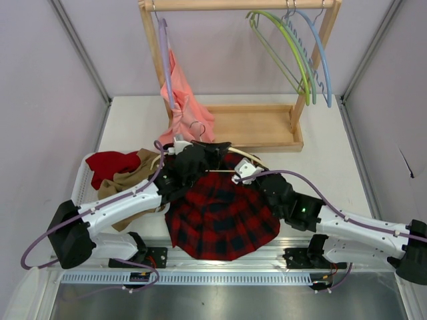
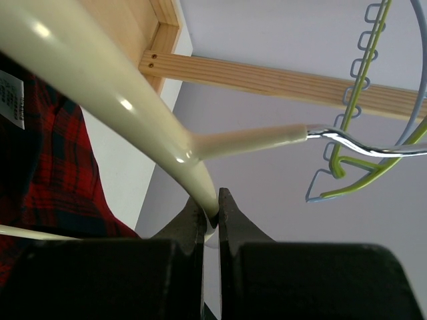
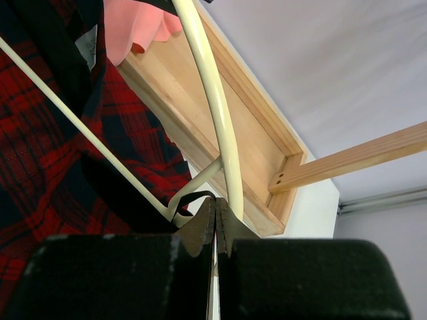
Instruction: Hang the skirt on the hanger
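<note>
The red and black plaid skirt lies spread at the table's near middle, its top edge bunched under both grippers. The cream hanger is lifted just above that edge. My left gripper is shut on the hanger's thick arm, just below the neck where the metal hook comes out. My right gripper is shut, and a thin black loop of the skirt runs into its tips. The hanger's arm passes close behind those fingers. From above, the left gripper and right gripper sit close together.
A wooden rack stands behind, holding a lilac hanger with a salmon-pink garment on the left and green and blue hangers on the right. A dark red cloth and a tan cloth lie left of the skirt.
</note>
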{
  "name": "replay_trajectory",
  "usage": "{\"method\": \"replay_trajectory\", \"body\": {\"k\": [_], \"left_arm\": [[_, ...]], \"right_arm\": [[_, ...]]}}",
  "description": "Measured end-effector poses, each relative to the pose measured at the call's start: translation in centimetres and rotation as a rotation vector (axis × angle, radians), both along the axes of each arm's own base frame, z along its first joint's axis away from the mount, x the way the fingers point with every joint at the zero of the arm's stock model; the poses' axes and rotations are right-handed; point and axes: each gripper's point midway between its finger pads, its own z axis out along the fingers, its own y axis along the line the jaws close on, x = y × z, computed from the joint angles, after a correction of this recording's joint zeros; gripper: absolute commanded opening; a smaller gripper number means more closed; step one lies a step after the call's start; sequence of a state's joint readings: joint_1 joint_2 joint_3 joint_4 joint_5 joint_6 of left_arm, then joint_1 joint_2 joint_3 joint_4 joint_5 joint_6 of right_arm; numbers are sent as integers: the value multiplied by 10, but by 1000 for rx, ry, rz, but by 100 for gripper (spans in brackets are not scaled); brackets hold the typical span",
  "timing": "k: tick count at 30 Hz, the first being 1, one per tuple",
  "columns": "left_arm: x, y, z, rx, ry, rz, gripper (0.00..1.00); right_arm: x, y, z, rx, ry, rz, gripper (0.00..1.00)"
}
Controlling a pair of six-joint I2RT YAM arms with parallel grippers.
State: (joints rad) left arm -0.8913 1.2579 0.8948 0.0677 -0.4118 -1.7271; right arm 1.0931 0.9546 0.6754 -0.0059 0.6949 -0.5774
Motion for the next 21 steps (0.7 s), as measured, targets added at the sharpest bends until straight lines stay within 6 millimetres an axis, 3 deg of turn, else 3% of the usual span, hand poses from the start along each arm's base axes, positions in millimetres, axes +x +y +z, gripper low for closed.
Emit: {"method": "replay_trajectory", "body": {"k": [21], "left_arm": [[-4,3,7,-22,-14,-10,0]], "right_arm": [[-4,-2,4,-141,-55,37,0]]}}
